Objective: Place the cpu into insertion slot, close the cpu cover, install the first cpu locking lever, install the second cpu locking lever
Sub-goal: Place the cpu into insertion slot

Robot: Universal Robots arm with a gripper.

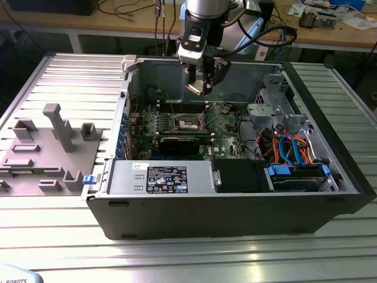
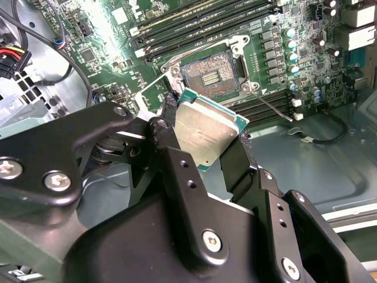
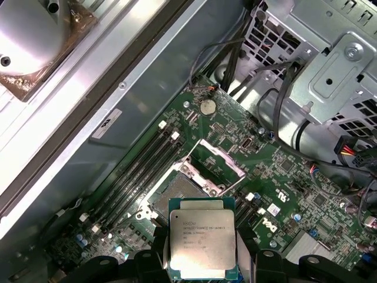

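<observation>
Silvery-tan and flat, the cpu (image 2: 209, 131) sits clamped between the two black fingers (image 2: 171, 127) of the gripper (image 2: 206, 134). They press on its opposite edges, so the jaws stand narrow, drawn in to the chip's width. In the first wrist view the cpu (image 3: 200, 244) hangs above the insertion slot (image 3: 177, 190) and apart from it, covering one edge of the slot in the picture.

The insertion slot (image 2: 211, 73) lies bare, its dark centre uncovered inside a silvery rim, set into the green motherboard (image 2: 112, 41). The cpu cover (image 3: 215, 158) stands raised at one edge of the slot, and the board shows through its square window. Long black memory slots (image 3: 140, 166) run just beside the insertion slot.

In the exterior view the gripper (image 1: 199, 87) hovers well above the insertion slot (image 1: 189, 122), inside the open computer case (image 1: 235, 206). The grey power-supply box (image 1: 159, 180) lies along a case wall, apart from the slot.
</observation>
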